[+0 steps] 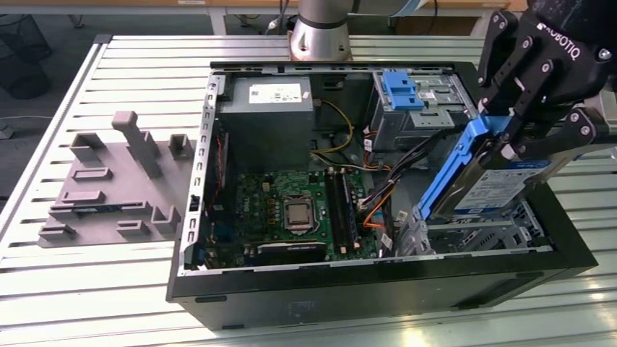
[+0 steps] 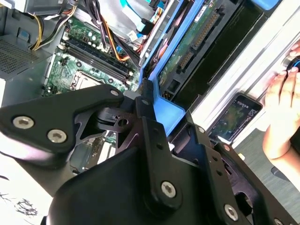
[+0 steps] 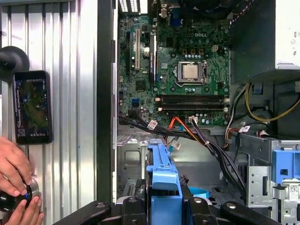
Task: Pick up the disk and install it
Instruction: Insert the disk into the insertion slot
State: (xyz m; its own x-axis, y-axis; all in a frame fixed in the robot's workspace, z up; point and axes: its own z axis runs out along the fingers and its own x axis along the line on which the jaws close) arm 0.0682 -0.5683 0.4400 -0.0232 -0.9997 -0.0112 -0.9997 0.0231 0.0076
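Disk in the gripper, poised over the drive cage.
Gripper (image 1: 528, 134) is clenched on the blue carrier end of the disk (image 1: 492, 189), which hangs on edge, slightly tilted, at the right of the exterior view. Its lower end sits at the mouth of the drive cage (image 1: 482, 235) — not seated. The edge-on hold looks chosen to line up with the bay. PC case (image 1: 386, 289) lies on its side, panel off, motherboard (image 1: 279, 210) facing up, on a slatted metal table (image 1: 126, 79) — grey fixture plate (image 1: 106, 181) at left. In the first wrist view, a hand (image 3: 14, 164) and a phone (image 3: 32, 107) rest on the table beside the case.
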